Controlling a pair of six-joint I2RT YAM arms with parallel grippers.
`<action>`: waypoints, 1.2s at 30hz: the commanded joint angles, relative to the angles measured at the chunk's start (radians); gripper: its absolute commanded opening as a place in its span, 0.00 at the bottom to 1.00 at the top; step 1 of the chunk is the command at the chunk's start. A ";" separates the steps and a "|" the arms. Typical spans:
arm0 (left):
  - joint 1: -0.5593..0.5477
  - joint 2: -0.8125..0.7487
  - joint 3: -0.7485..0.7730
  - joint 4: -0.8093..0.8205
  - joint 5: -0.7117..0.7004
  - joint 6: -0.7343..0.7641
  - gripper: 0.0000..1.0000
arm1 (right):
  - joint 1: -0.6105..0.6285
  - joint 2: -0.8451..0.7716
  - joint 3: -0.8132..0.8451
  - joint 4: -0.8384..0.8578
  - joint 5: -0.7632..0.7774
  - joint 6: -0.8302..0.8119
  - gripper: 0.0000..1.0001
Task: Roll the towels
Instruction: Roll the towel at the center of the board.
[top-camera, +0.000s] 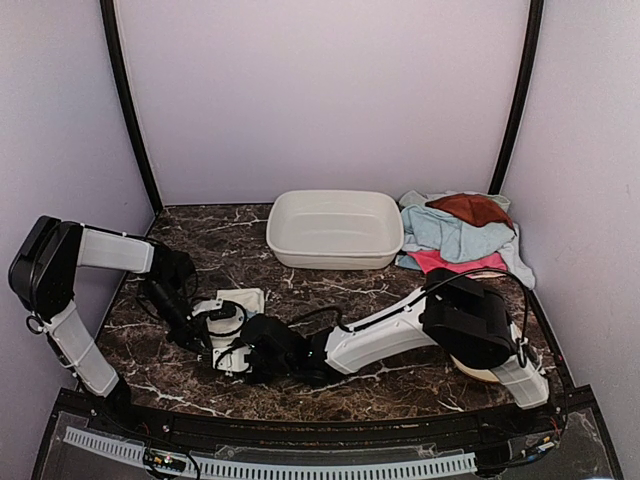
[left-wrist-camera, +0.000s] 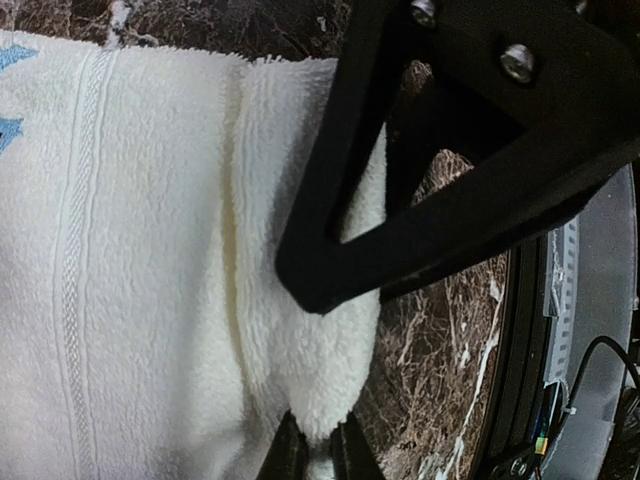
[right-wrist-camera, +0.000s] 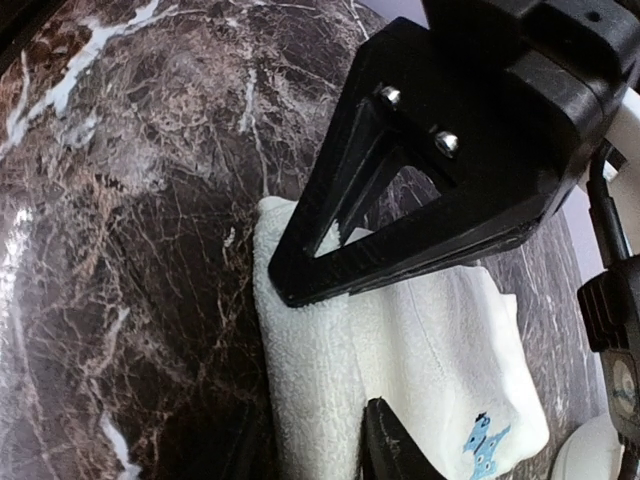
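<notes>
Near the front-left of the dark, white-veined marble worktop (top-camera: 400, 280) lies the cream-white towel (top-camera: 243, 298), folded into a thick oblong, with both arms bent in over it. Its cloth is soft looped terry with a woven ribbed band running along its length, and a small blue mark (right-wrist-camera: 485, 445) sits near one corner.

In the left wrist view, one long edge is gathered into a plump ridge. The left fingers (left-wrist-camera: 308, 365), two dark tips at the bottom of the view, are nearly closed and are pinched on that ridge, which narrows to where both tips pinch it.

The right fingers (right-wrist-camera: 335, 350) straddle one end of the same towel, one tip on each side of its ridge. They are apart by about the cloth's thickness, and I cannot tell whether they press it.

Behind stands a smooth white basin (top-camera: 335, 255) with rounded corners. To its right, in the back corner, is a crumpled heap: a light blue towel (top-camera: 450, 235), a rust-brown towel (top-camera: 470, 208) on top, and a pink towel (top-camera: 445, 262) at the front.
</notes>
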 joint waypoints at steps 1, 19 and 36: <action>0.007 -0.032 0.021 -0.046 0.022 0.025 0.04 | -0.021 0.024 0.034 0.008 -0.036 0.023 0.29; 0.185 -0.497 -0.164 0.098 0.037 0.119 0.51 | -0.084 -0.017 0.126 -0.332 -0.389 0.573 0.00; -0.094 -0.591 -0.264 0.223 -0.137 0.198 0.51 | -0.242 0.214 0.371 -0.522 -0.831 1.028 0.00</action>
